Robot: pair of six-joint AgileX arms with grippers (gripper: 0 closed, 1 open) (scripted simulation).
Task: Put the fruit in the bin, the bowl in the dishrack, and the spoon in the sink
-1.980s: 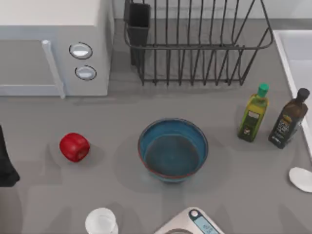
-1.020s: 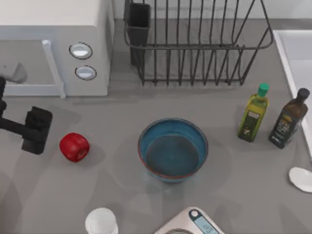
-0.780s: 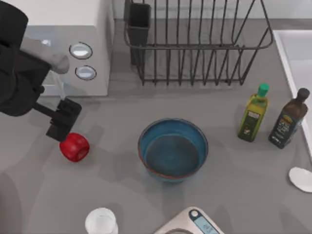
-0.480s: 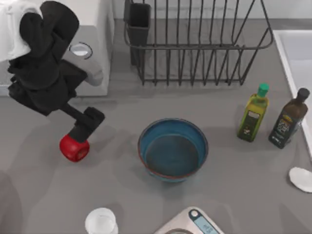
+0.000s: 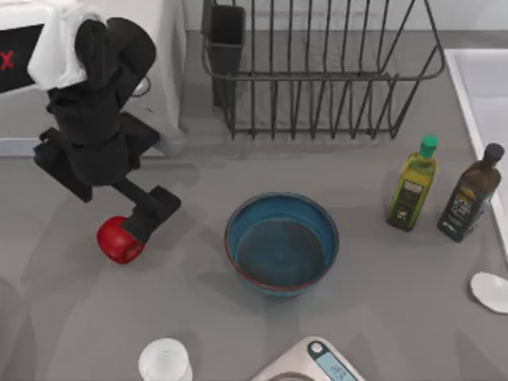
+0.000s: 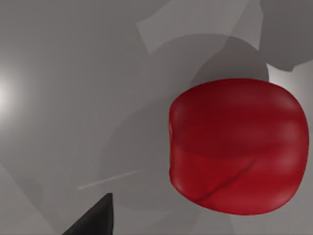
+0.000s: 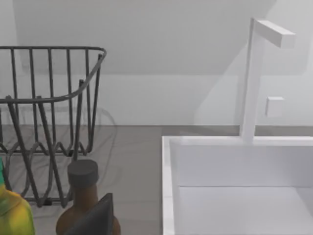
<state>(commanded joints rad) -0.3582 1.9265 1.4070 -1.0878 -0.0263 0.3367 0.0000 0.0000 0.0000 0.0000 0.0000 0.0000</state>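
Fruit (image 5: 117, 241) sits under left fingers (image 5: 151, 213), whose spread I cannot tell, bowl (image 5: 282, 244) well apart.

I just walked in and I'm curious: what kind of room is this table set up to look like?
Most likely a kitchen counter: a sink with a tap, a wire dishrack and a microwave.

Top cam sits overhead looking down at a slant at the grey tabletop (image 5: 381, 317), dishrack (image 5: 317, 71) along the far edge and sink (image 5: 484, 87) at the right edge. Left wrist cam hangs super close over the fruit (image 6: 237, 147), also in the top view near the left edge. Right wrist cam looks level across the right side, sharing dishrack, sink and the dark bottle (image 7: 83, 200).
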